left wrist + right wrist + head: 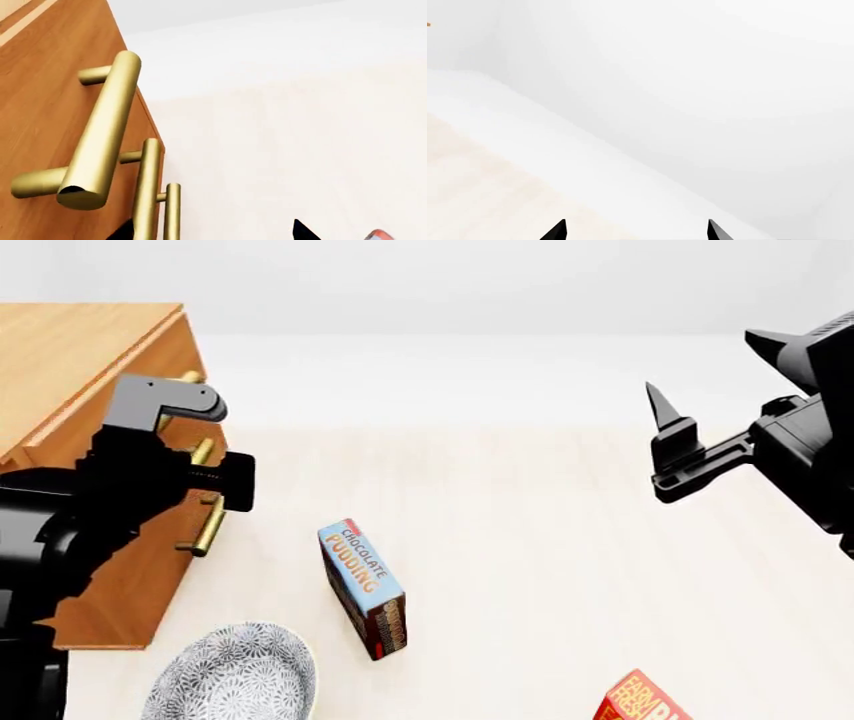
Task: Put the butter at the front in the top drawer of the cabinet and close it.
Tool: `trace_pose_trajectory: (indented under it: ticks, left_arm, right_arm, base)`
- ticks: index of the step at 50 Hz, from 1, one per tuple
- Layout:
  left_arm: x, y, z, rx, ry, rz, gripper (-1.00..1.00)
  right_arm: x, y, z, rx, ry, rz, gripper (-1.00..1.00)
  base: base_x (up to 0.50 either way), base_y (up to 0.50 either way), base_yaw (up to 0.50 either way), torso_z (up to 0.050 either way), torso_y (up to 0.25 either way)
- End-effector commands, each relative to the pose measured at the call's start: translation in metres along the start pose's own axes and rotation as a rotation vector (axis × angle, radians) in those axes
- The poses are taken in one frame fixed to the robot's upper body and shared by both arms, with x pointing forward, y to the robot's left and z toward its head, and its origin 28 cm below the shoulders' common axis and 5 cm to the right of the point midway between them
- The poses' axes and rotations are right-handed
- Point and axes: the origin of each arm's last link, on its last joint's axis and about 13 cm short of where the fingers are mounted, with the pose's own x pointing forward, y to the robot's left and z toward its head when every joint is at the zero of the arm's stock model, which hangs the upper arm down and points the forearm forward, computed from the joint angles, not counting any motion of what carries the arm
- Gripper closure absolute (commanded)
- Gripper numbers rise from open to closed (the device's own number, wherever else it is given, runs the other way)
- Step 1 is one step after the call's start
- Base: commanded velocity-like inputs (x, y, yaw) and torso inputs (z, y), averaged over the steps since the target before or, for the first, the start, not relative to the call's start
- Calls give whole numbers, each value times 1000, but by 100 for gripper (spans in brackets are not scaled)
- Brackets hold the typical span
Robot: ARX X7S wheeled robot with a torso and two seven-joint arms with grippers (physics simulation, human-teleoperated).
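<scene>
The light-brown cabinet (80, 350) stands at the left, its drawer fronts looking flush. The top drawer's brass handle (100, 135) fills the left wrist view, with two lower handles beyond it. My left gripper (230, 482) hangs close in front of the handles, open and empty (213, 234); one fingertip (123, 232) shows by the cabinet face. A red butter carton (641, 700) lies on the floor, cut by the head view's bottom edge, and its corner (378, 234) shows in the left wrist view. My right gripper (667, 440) is raised at the right, open and empty (637, 232).
A blue and brown chocolate pudding box (363, 585) lies between the cabinet and the butter. A patterned grey bowl (234, 680) sits near the cabinet's front corner. Pale floor stretches to a white wall behind.
</scene>
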Motion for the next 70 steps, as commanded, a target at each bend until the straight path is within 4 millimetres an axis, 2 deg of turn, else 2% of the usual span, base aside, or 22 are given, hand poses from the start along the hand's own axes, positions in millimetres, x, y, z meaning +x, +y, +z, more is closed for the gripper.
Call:
trace_pose_trajectory:
  ticks: [1, 25, 38, 44, 52, 57, 70]
  left_arm:
    - [-6, 18, -3, -2, 8, 78, -100]
    - [-21, 35, -13, -21, 16, 132, -100]
    - [-40, 20, -12, -8, -62, 41, -100]
    - [-53, 8, -13, 2, -117, -22, -100]
    - [-76, -8, -3, 3, -221, -110, -100]
    - [-92, -15, -7, 19, -261, -153, -100]
    - [-148, -19, -15, 50, -435, -193, -100]
  right_arm:
    - [1, 0, 0, -1, 2, 1, -100]
    - [2, 1, 1, 0, -2, 9, -100]
    - [1, 7, -2, 29, -9, -4, -100]
    - [2, 15, -3, 61, -3, -15, -100]
    - [1, 29, -5, 125, 15, -15, -100]
    - [-4, 38, -5, 159, 33, -5, -100]
    - [-38, 39, 12, 181, 14, -53, -100]
  base:
    - [0, 0, 0, 0, 0]
    - [0, 0, 0, 0, 0]
    - [0, 0, 0, 0, 1]
    - [0, 0, 0, 0, 0]
    - [0, 0, 0, 0, 0]
    - [0, 0, 0, 0, 0]
    - [0, 0, 0, 0, 0]
